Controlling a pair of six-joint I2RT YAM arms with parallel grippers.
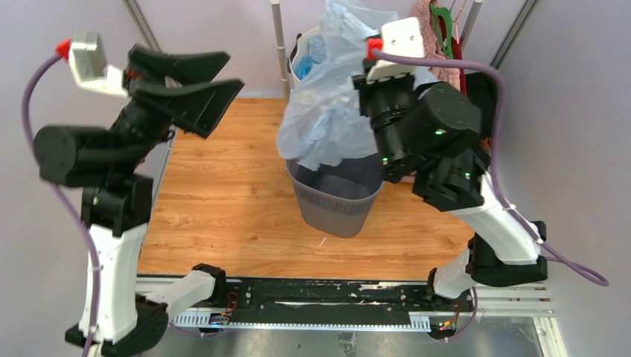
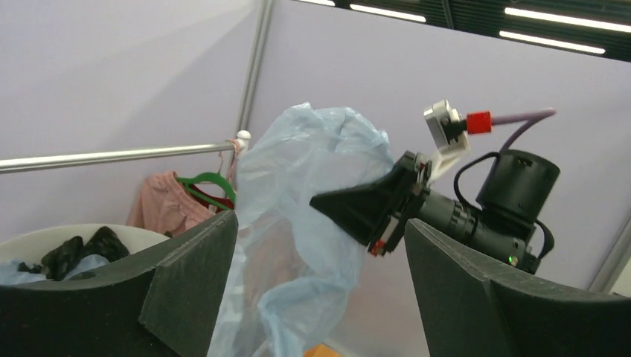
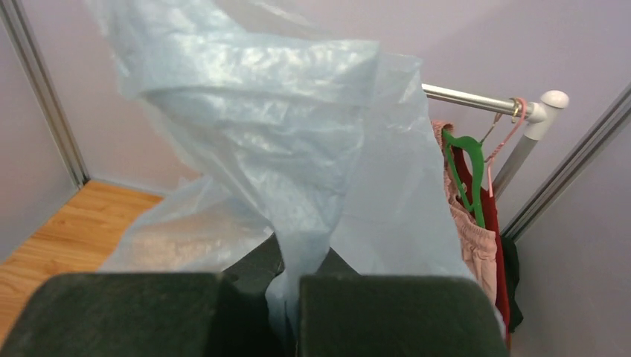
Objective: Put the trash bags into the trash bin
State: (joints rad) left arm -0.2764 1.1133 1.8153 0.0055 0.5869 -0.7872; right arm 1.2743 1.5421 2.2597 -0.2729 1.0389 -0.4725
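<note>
Lab booth: lilac partition walls (image 1: 208, 30), clothes rail (image 3: 469, 99).

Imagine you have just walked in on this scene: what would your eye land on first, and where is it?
A big pale blue see-through trash bag billows in mid-air at the back centre, pinched in the shut right gripper, its lower end at the mouth of the dark mesh trash bin. Off to the left, the left gripper is raised with its jaws wide open, holding nothing.
</note>
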